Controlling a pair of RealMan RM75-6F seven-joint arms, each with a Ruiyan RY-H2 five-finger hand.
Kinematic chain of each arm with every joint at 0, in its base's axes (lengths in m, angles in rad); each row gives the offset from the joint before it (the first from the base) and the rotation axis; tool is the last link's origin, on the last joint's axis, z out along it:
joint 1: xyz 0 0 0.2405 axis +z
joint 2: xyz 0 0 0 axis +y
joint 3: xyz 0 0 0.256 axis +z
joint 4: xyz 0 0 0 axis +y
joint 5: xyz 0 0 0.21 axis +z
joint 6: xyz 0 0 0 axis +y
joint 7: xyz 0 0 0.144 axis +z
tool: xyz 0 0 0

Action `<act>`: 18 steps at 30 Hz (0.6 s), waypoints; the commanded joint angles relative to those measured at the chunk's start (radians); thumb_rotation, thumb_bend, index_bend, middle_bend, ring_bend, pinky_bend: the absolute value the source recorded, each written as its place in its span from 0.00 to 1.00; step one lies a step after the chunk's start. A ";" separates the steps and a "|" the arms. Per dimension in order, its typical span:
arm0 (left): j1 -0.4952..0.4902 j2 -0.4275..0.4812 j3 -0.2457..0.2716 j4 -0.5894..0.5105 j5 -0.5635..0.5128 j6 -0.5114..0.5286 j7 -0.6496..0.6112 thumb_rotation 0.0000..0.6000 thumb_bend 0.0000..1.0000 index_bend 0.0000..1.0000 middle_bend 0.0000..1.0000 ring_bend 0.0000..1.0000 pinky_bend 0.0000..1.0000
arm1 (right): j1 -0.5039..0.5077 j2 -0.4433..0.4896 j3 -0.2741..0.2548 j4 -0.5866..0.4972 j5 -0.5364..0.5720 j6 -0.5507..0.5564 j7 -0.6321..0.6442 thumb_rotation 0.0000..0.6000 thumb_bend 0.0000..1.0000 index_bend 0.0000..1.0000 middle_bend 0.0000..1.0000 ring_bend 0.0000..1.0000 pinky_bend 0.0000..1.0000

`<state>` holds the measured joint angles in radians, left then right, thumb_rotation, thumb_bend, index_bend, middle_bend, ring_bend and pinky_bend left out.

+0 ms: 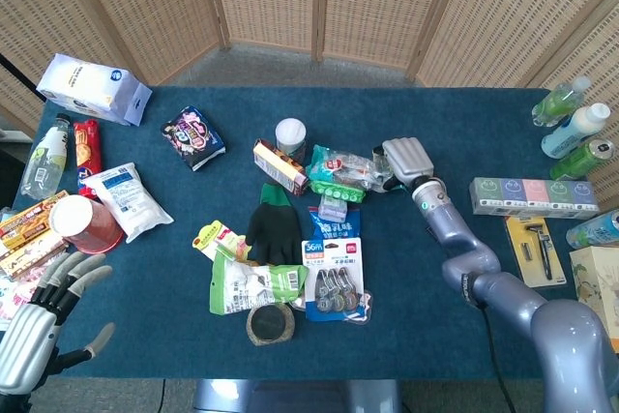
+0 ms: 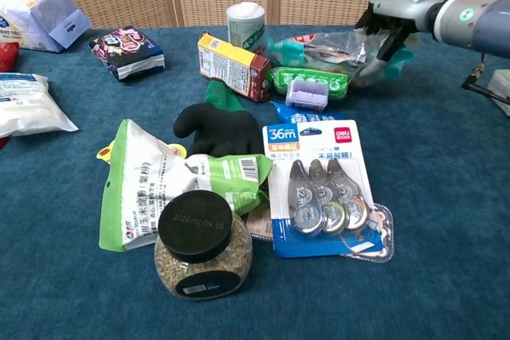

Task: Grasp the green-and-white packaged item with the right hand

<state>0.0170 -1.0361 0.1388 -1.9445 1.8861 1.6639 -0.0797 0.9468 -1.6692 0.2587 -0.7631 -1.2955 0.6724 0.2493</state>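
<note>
From the head view, the blue cloth table carries a loose clutter: a crinkly green-and-white packaged item lies near the centre, just right of a flat orange box and a white-capped can. The right hand, a boxy grey shell seen from its back, sits at that packet's right end, fingers hidden, so its grip cannot be told here. The left hand rests at the near left corner, fingers spread and holding nothing. Bottles stand at the far right. The chest view shows what the first hides: the right hand's dark fingers curl down onto the glossy, transparent end of the packet. It also shows a black glove, a round jar with a black lid, and a blister pack of correction tapes.
</note>
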 commanded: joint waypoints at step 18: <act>-0.011 -0.032 0.012 0.026 0.034 -0.020 -0.044 1.00 0.36 0.16 0.15 0.09 0.00 | -0.338 0.405 0.101 -0.803 0.032 0.533 0.042 1.00 0.06 0.83 1.00 0.97 1.00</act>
<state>0.0059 -1.0680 0.1496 -1.9185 1.9192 1.6438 -0.1231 0.6737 -1.3401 0.3356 -1.4558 -1.2859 1.1391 0.2831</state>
